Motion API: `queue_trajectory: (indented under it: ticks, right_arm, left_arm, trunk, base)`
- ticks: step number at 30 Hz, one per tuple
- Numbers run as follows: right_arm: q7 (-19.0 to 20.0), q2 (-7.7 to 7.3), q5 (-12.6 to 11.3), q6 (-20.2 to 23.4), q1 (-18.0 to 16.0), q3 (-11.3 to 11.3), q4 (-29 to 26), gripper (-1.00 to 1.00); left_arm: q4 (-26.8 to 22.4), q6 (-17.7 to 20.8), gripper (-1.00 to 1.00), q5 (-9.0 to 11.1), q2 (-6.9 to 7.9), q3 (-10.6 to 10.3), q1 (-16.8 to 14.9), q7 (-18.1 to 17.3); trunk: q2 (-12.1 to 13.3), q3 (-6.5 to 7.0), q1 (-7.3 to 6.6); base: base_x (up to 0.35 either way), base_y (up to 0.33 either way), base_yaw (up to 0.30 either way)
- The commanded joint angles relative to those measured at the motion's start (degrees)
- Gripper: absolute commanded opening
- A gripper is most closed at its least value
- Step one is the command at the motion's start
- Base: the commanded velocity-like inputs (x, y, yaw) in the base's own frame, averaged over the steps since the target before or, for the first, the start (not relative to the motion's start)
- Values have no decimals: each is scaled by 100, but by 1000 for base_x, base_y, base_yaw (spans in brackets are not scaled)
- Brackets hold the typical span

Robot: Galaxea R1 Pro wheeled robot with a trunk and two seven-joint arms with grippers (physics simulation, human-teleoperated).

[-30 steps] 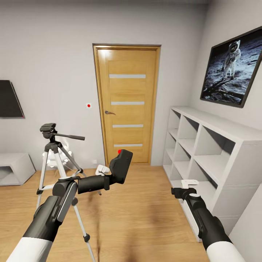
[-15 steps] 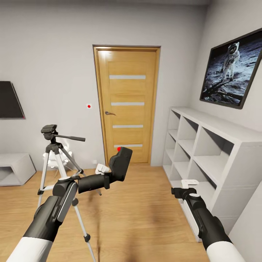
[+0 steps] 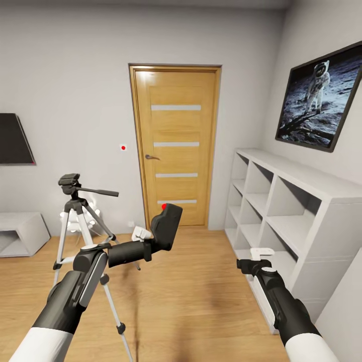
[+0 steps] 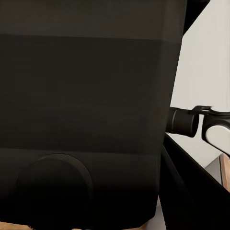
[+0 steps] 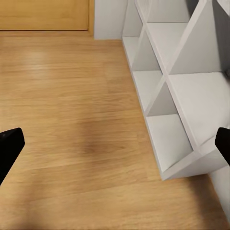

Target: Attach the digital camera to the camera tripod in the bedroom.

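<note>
Head view: your left gripper (image 3: 151, 237) is clamped on the digital camera (image 3: 166, 227).
The camera tripod (image 3: 75, 211) stands on the floor to its left, well apart; your right gripper (image 3: 261, 254), spread wide, hangs beside the white cube shelves (image 3: 291, 211).

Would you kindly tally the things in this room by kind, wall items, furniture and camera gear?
Wall items: 2, black TV, astronaut picture
Furniture: 2, cube shelves, low white unit
Camera gear: 2, digital camera, camera tripod
Total: 6

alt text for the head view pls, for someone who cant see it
The left gripper holds a chunky matte-black digital camera in mid-air, right of a silver-legged camera tripod on the wood floor, facing an oak door.
</note>
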Motion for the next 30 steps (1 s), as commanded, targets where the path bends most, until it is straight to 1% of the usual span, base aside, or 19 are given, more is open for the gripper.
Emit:
queue_trajectory:
  ticks: [1, 8, 16, 27, 29, 30]
  right_arm:
    - [-3, 0, 25, 35, -5, 3, -8, 100]
    - [-1, 0, 25, 35, -5, 2, -9, 100]
    - [-1, 0, 25, 35, -3, 6, -8, 100]
    - [-1, 0, 28, 35, -4, 11, -10, 100]
    - [-1, 0, 26, 35, -4, 11, -9, 100]
    - [-1, 0, 25, 35, -3, 11, -8, 100]
  left_arm:
    - [17, 33, -100, 40, 4, -4, -5, 3]
    - [62, 56, -100, 50, 4, 7, -8, 1]
    - [98, 81, -100, 55, 4, 16, -6, -7]
    - [282, 85, -100, 33, 4, -7, -7, -2]
    - [291, 85, -100, 28, 4, -7, -7, 11]
    - [294, 85, -100, 21, 4, -8, -9, 85]
  trunk:
    - [29, 6, -19]
    - [310, 131, -173]
    - [310, 131, -173]
    - [310, 131, -173]
    - [310, 131, -173]
    - [310, 131, -173]
  base:
    - [0, 0, 0]
    - [0, 0, 0]
    - [0, 0, 0]
    - [0, 0, 0]
    - [0, 0, 0]
    - [0, 0, 0]
